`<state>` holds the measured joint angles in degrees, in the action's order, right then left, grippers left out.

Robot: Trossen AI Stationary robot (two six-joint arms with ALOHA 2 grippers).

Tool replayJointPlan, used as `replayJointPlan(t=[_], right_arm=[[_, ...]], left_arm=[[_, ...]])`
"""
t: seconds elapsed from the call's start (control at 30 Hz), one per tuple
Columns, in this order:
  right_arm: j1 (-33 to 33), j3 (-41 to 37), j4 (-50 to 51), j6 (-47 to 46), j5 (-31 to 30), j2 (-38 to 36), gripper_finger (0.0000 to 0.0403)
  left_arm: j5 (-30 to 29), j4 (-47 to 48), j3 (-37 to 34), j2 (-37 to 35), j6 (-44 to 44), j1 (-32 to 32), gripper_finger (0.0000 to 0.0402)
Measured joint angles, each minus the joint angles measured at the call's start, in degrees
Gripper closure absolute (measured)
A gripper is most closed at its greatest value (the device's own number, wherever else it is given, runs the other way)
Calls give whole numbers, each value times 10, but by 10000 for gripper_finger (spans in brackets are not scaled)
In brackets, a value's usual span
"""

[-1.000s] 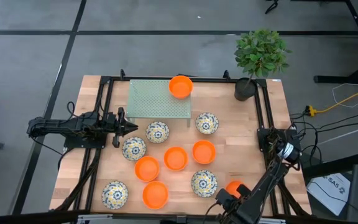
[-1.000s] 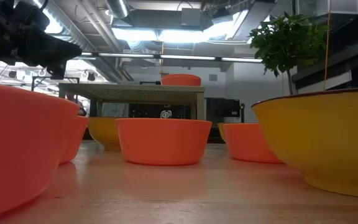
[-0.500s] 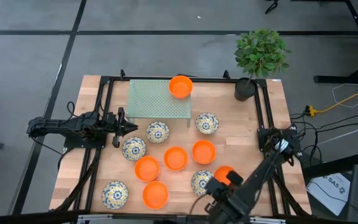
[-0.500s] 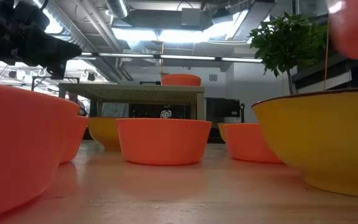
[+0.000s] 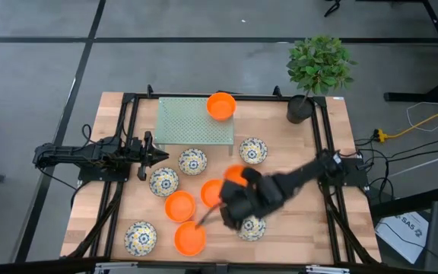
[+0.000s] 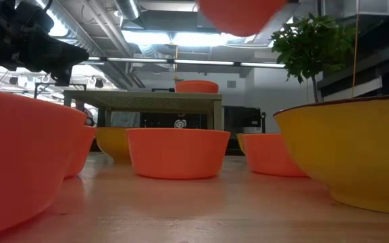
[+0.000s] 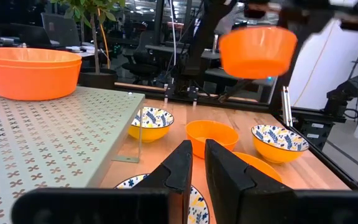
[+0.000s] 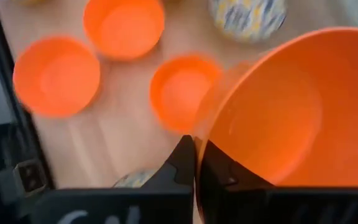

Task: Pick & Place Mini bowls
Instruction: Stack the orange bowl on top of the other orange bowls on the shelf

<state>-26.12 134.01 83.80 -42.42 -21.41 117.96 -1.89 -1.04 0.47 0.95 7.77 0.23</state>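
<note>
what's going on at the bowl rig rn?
The right gripper is shut on the rim of an orange mini bowl and holds it in the air above the bowls in the middle of the table. One orange bowl already sits on the raised green perforated platform. The other orange and floral bowls stand on the wood. The left arm waits at the table's left edge, its gripper nearly closed and empty.

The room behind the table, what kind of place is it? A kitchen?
Not a kitchen; probably a robot lab or workshop. Bare metal ceiling pipes run overhead, a black robot arm is fixed to the wooden table, and desks with a dark computer monitor fill the background.
</note>
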Motion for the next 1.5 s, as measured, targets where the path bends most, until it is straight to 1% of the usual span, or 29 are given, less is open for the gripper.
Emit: replayJointPlan(t=[0.17, 0.3, 0.57, 0.87, 1.03, 1.2, 1.37, 1.5], right_arm=[[84, 7, -26, 119, -3, -18, 401], [138, 9, -37, 200, -7, -18, 401], [229, 9, -54, 340, -16, -18, 399], [331, 10, -132, 498, -16, -18, 399], [381, 10, -153, 548, -5, -18, 398], [421, 10, -153, 559, 45, -18, 398], [441, 10, -152, 568, 107, -18, 398], [446, 10, -149, 584, 127, -18, 398]], left_arm=[[0, 0, 0, 0, 0, 0, 363], [0, 0, 0, 0, 0, 0, 363], [0, 0, 0, 0, 0, 0, 363], [0, 0, 0, 0, 0, 0, 363], [0, 0, 0, 0, 0, 0, 363], [0, 0, 0, 0, 0, 0, 363], [0, 0, 0, 0, 0, 0, 363], [0, 0, 0, 0, 0, 0, 363]])
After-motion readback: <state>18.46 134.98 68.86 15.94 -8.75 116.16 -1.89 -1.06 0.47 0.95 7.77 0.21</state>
